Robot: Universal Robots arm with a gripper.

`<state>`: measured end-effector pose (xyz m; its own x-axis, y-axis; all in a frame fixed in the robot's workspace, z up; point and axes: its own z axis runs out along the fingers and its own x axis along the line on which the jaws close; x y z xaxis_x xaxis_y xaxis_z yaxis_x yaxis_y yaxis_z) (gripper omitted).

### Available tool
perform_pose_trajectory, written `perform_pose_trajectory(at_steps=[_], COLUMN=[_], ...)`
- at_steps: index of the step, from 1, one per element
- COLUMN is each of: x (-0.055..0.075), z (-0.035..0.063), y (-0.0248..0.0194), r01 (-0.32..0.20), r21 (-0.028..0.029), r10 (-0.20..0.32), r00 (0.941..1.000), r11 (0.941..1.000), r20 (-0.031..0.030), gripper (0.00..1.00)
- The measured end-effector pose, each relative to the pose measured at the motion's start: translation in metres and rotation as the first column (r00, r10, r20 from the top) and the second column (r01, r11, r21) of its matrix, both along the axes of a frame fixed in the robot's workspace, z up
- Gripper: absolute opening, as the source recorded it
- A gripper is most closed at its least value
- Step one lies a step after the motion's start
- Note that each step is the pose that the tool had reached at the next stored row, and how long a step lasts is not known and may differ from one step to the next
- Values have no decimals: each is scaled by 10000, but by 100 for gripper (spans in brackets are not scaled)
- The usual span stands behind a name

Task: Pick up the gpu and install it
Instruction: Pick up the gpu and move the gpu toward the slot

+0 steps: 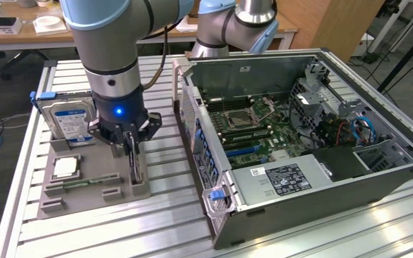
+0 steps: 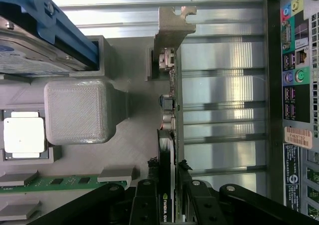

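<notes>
Grey plastic tray [image 1: 84, 200] sits on the metal table [image 1: 120, 236], on the exterior view's left of the open computer case [image 1: 314, 200]. The gpu [image 1: 134, 164] stands on its thin edge in a slot on the tray's side near the case. The gripper [image 1: 132, 144] is down over it, and its two black fingers [image 2: 147, 200] squeeze the card from both sides. A silver hard drive [image 1: 70, 121] stands at the tray's far end.

"NVIDIA QUA" on the gpu [image 2: 167, 205]
</notes>
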<state>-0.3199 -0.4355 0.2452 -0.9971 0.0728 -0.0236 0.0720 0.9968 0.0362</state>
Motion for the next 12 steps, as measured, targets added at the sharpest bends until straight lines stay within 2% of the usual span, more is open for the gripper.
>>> perform_pose_trajectory(at_steps=[12], x=[0], z=[79], y=[0], r01=[0], r21=[-20], r10=[0], r00=[10000], r11=[10000], r20=[0], gripper=[26])
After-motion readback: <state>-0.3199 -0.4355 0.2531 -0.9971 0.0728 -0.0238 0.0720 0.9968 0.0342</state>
